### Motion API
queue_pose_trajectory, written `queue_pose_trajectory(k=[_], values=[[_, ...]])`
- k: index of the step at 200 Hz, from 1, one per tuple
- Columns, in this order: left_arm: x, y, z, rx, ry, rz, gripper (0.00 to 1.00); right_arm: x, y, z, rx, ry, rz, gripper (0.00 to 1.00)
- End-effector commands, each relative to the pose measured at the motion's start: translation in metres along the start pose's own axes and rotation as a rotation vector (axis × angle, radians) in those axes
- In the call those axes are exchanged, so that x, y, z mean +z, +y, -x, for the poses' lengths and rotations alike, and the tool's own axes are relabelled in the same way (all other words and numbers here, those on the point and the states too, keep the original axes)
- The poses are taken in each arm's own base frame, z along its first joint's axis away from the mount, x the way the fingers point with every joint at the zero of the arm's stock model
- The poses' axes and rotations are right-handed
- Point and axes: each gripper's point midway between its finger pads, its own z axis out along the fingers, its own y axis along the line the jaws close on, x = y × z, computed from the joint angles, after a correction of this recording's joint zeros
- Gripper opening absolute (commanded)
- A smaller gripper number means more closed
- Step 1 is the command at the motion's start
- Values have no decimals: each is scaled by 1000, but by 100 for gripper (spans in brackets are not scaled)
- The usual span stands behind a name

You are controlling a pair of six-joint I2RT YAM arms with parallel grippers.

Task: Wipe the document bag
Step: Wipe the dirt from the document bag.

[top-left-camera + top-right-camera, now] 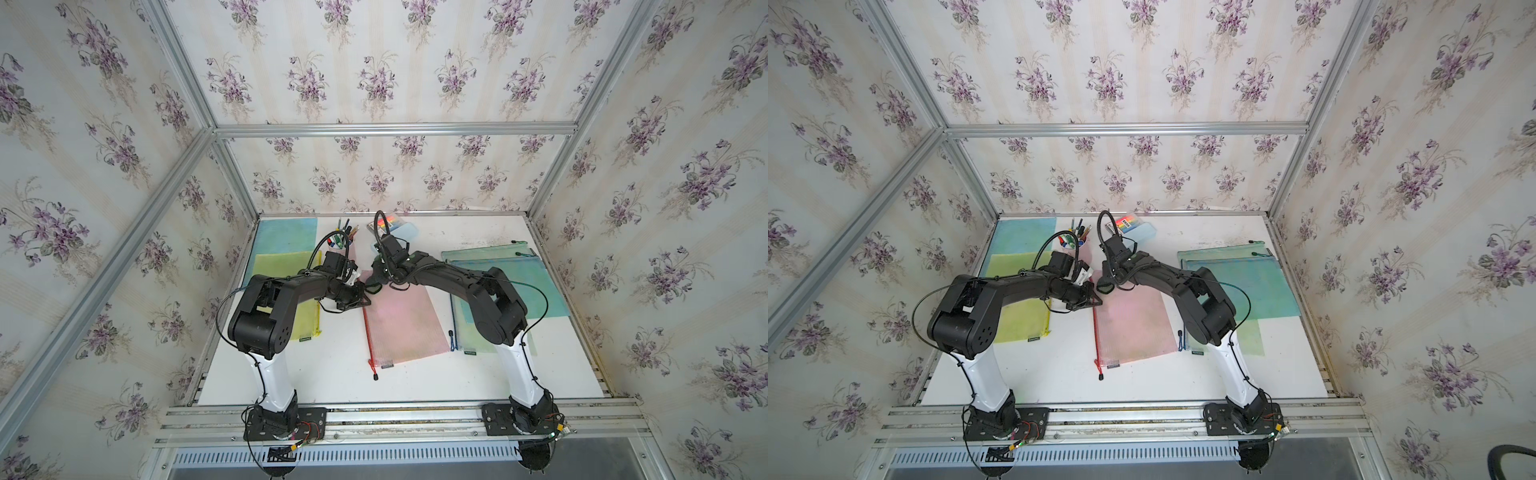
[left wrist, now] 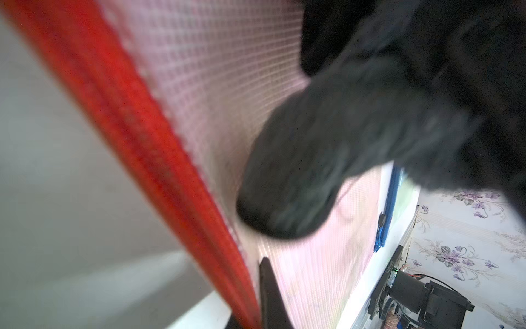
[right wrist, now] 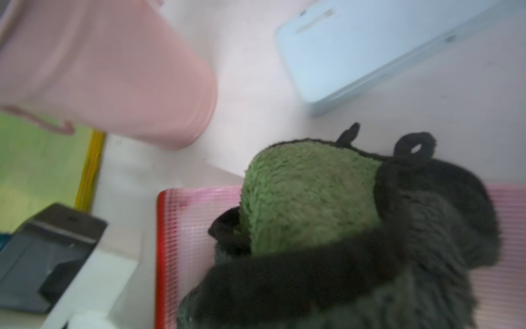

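Right fingers (image 1: 378, 279) clamp a fluffy green-black cloth (image 3: 307, 193) onto the pink mesh document bag (image 1: 401, 324); left fingers (image 2: 270, 290) are closed beside its red zipper (image 2: 159, 171).

- Flat at centre of worktop (image 1: 415, 386): document bag (image 1: 401, 328).
- On its far end, toward 12 o'clock: cloth (image 3: 307, 193).
- Behind at 11 o'clock: pen holder (image 1: 347, 250).
- Farther back at 12 o'clock: case (image 1: 409, 230).
- At 3 o'clock: stack of bags (image 1: 540, 286).
- At 9 o'clock: side bag (image 1: 307, 320); behind that, at 10 o'clock: rear bag (image 1: 286, 235).
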Motion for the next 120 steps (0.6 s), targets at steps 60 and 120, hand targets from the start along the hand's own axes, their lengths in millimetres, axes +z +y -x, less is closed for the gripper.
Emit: queue_pose_trajectory(k=[60,120], values=[[-2,-3,9,-16,-41,-6,0,-28,-105,-20,118,-22,-202,21],[0,-1,13,-77,-73,-15,0,-44,-59,-83,-6,67,-147,21]])
